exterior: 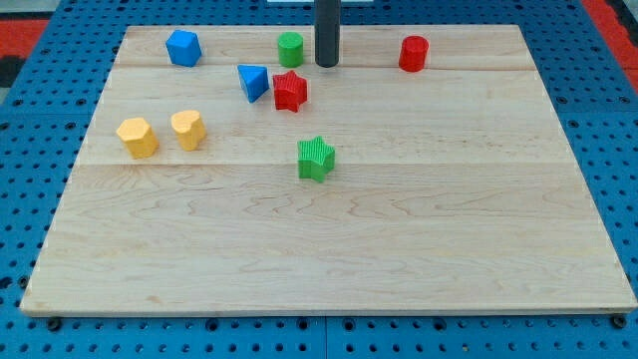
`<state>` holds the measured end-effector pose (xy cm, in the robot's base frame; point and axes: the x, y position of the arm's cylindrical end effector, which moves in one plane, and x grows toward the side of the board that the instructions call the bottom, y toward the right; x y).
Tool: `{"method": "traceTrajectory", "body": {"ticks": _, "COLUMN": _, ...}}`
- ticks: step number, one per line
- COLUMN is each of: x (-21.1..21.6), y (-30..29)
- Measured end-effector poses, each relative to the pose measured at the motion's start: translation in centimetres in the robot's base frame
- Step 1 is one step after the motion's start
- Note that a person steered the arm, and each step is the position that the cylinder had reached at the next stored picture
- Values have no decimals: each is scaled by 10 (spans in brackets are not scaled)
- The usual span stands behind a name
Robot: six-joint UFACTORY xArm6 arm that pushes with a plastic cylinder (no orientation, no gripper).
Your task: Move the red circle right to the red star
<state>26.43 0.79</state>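
Red circle [414,53] sits well to the view's right of my tip [326,64]

The arm showed only as a straight dark rod [326,30], charcoal grey and smooth, round in section, with a faint paler sheen down one side. My tip [326,65] ended blunt and flat, bearing no visible markings.

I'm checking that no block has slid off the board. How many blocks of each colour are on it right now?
Red: 2, the red star and the red circle.
Green: 2, the green circle and the green star.
Blue: 2, the blue block and the blue triangle.
Yellow: 2, the yellow block and the yellow heart.
Total: 8.
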Motion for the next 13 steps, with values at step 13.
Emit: {"method": "traceTrajectory", "body": {"ticks": 13, "x": 165, "y": 98}}
